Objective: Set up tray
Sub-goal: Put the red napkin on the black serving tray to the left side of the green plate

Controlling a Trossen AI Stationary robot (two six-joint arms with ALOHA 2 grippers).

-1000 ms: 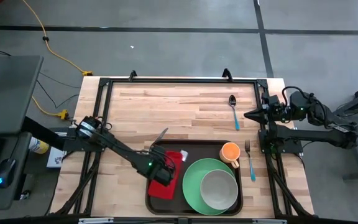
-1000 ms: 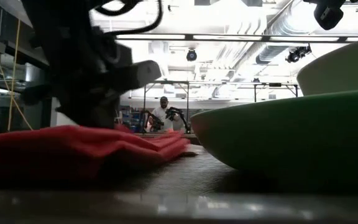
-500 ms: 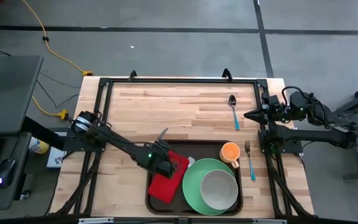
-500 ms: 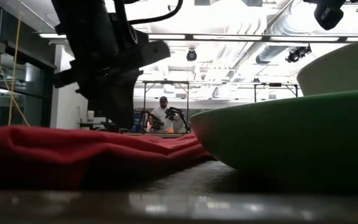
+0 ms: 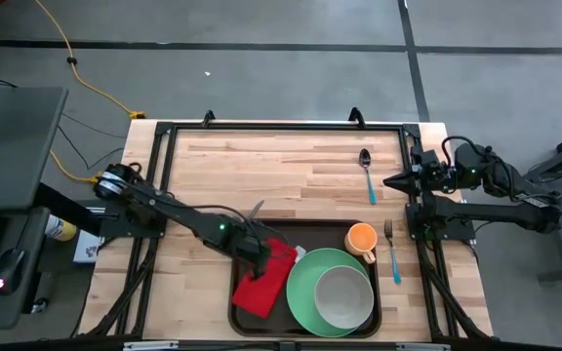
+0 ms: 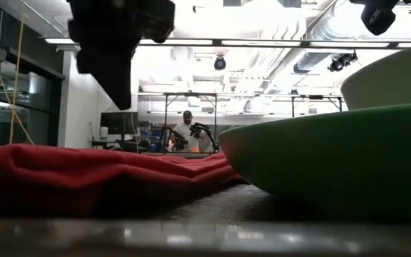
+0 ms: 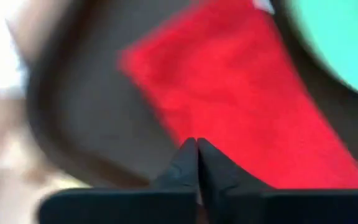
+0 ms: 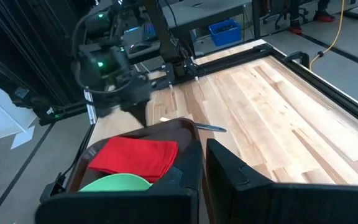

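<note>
The dark brown tray (image 5: 245, 304) lies at the table's near edge. On it, a red napkin (image 5: 264, 278) lies flat at its left end, beside a green plate (image 5: 301, 288) that carries a grey bowl (image 5: 344, 295). An orange cup (image 5: 361, 239) stands in the tray's far right corner. My left gripper (image 5: 259, 250) is shut and hangs above the napkin's far end (image 7: 229, 93), clear of it in the low view (image 6: 116, 71). My right gripper (image 5: 388, 180) is shut and waits at the table's right edge.
A knife (image 5: 253, 212) lies on the wood just beyond the tray's far left corner. A blue-handled fork (image 5: 393, 252) lies right of the tray, and a blue-handled spoon (image 5: 367, 174) lies farther back. The far half of the table is otherwise bare wood.
My left gripper has risen off the red napkin and drawn back toward the tray's far left corner. The napkin stays lying on the tray; early in that second its end shifted a little toward the plate.
</note>
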